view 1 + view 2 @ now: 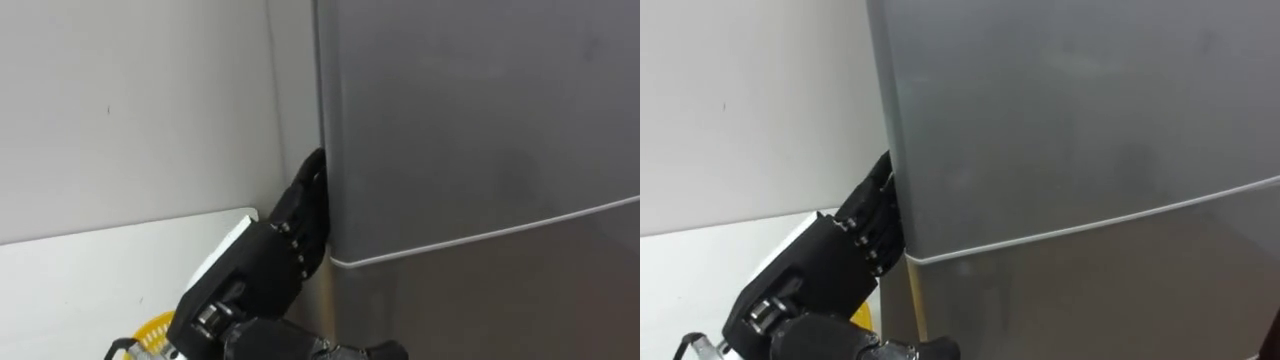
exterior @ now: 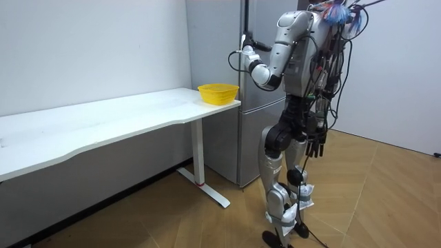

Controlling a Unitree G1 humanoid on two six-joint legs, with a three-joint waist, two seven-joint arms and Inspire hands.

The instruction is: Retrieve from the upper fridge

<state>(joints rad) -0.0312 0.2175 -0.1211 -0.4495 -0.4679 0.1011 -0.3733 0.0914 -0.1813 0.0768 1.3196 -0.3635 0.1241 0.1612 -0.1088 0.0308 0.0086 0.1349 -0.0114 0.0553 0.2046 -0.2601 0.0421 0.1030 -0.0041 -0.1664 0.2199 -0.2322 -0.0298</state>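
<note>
The fridge [image 2: 213, 41] stands closed, with the robot upright close in front of it and the white desk [image 2: 103, 124] at its left. The step in hand looks to be opening the upper door [image 1: 480, 120]. To do that well, the pull should come outward from this free edge, away from the wall, in a slow arc that follows the hinge. The body may need to give way a little so the door does not meet the chest. The door is a plain, smooth grey sheet with no handle on its face. A thin pale seam [image 1: 480, 240] divides it from the lower door, so the side edge is the only purchase and a shallow hold could slip. Whatever is to be fetched sits behind it, unseen. A yellow basket [image 2: 218, 92] waits at the desk's near end. The left hand [image 1: 285, 235] lies against the door's left edge, fingers outstretched into the gap beside the wall, holding nothing. The right hand [image 2: 318, 146] hangs slack and empty by the thigh.
</note>
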